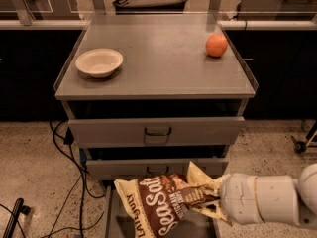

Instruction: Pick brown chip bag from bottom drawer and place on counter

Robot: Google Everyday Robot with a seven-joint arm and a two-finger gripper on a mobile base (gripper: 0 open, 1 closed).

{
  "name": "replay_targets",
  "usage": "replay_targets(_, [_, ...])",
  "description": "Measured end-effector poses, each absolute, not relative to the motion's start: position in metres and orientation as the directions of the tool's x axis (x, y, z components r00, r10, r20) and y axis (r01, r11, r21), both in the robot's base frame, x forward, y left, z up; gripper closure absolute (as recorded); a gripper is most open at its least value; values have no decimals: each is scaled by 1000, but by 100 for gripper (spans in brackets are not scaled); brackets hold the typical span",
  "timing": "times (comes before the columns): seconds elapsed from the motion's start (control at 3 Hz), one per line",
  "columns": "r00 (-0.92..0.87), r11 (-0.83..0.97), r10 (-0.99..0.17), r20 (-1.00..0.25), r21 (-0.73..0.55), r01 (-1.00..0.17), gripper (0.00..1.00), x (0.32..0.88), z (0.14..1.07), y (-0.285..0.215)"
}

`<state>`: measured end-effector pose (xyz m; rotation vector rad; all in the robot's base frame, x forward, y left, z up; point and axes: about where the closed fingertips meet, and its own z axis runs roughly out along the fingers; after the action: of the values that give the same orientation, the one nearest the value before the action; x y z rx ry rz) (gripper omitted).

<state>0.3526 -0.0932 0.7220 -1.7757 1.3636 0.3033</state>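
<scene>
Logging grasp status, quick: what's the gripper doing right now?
Gripper: closed on the right end of the brown chip bag, holding it over the open bottom drawer.

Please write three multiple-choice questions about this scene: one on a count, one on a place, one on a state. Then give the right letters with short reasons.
1. How many things rest on the counter? A) one B) two C) four
2. Where is the brown chip bag? A) flat on the counter B) in the gripper, above the bottom drawer C) on the floor
3. The bottom drawer is: A) pulled out B) pushed shut C) taken away
Answers: 1 B, only the bowl and the orange fruit stand there. 2 B, the gripper at lower right clamps the bag's end in the air. 3 A, its floor shows under the bag.
</scene>
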Motion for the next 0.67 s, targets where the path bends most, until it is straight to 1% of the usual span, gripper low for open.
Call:
replay_targets(0.33, [409,-35,-645,-646,-509,-860,100,368,815,-115])
replay_targets(0.67, [428,-35,-646,-632,-535,-844,100,373,825,-118])
